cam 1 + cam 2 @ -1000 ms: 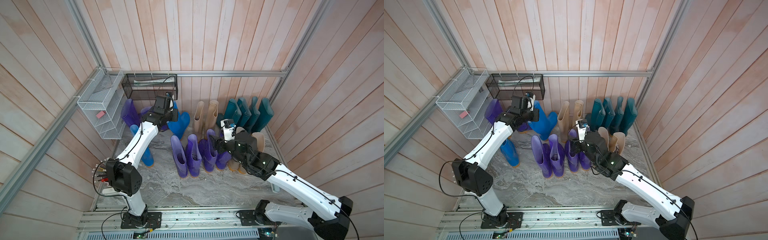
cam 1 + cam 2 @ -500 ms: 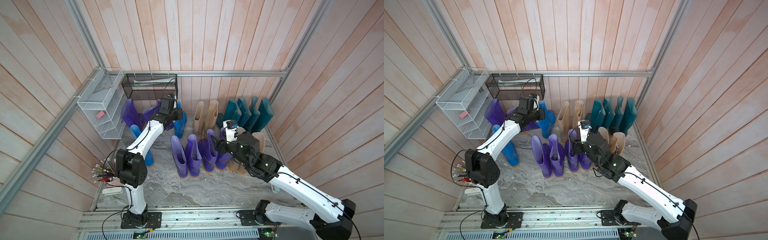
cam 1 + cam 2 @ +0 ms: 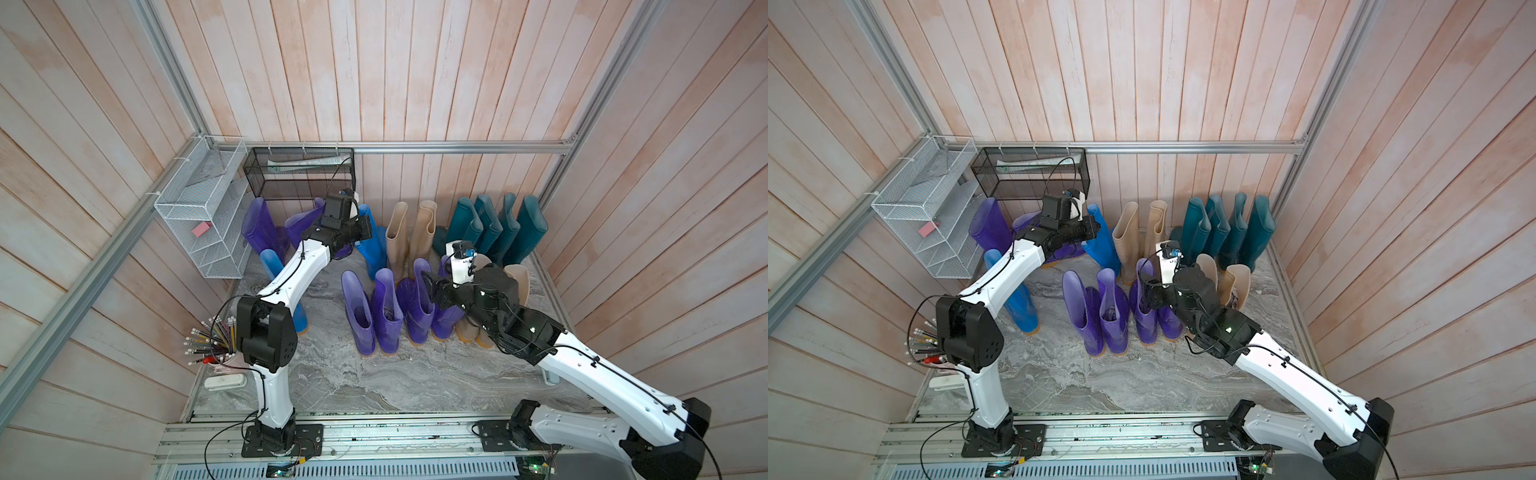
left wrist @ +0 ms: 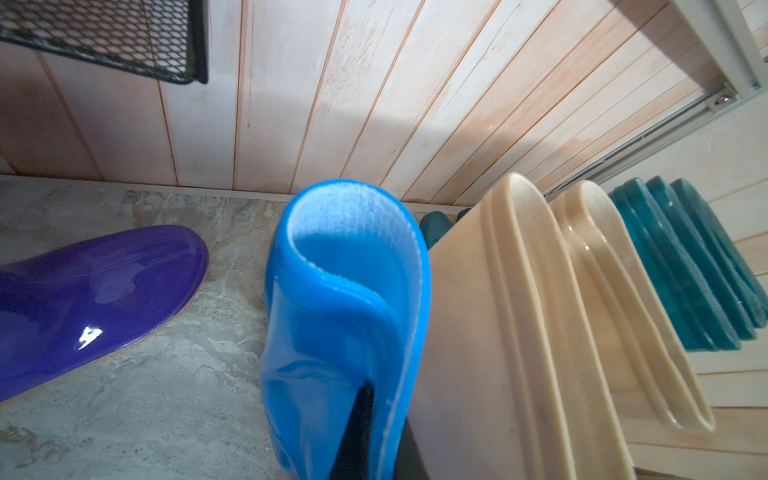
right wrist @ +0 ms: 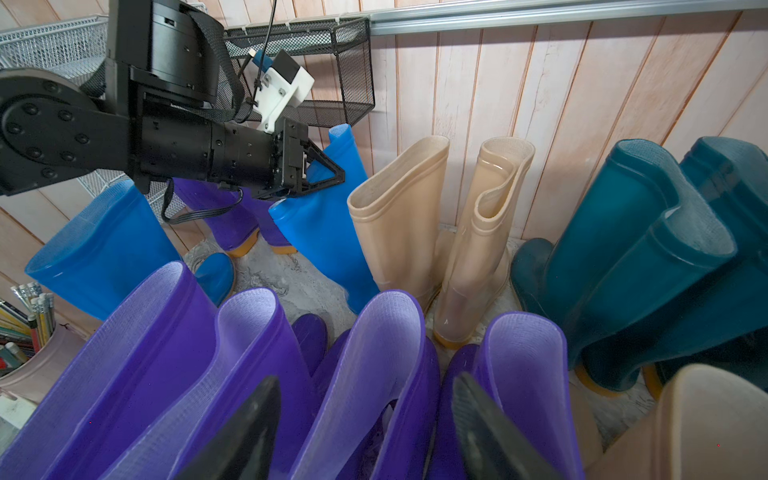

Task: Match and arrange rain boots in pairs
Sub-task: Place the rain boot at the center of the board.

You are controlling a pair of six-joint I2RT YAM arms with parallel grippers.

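A bright blue rain boot (image 4: 345, 291) leans beside the back beige boots (image 3: 395, 237), its foot low by the floor. My left gripper (image 5: 338, 176) is shut on that boot's top rim (image 3: 374, 245), one finger inside the shaft. The second blue boot (image 3: 301, 324) stands under my left arm. In the middle, several purple boots (image 3: 386, 307) stand in a row. My right gripper (image 5: 363, 378) hangs open above them, its fingers either side of one purple shaft (image 5: 374, 353). Teal boots (image 3: 498, 232) fill the back right. More purple boots (image 3: 259, 224) stand at the back left.
A white wire rack (image 3: 199, 216) and a black mesh basket (image 3: 299, 174) hang on the walls at the back left. A cup of pencils (image 3: 216, 345) and a white case (image 3: 224, 382) sit by my left arm's base. More beige boots (image 3: 519, 278) stand behind my right wrist.
My left arm swung right with the blue boot, bringing it from a tilt by the purple boots to beside the beige pair. My right gripper barely moved.
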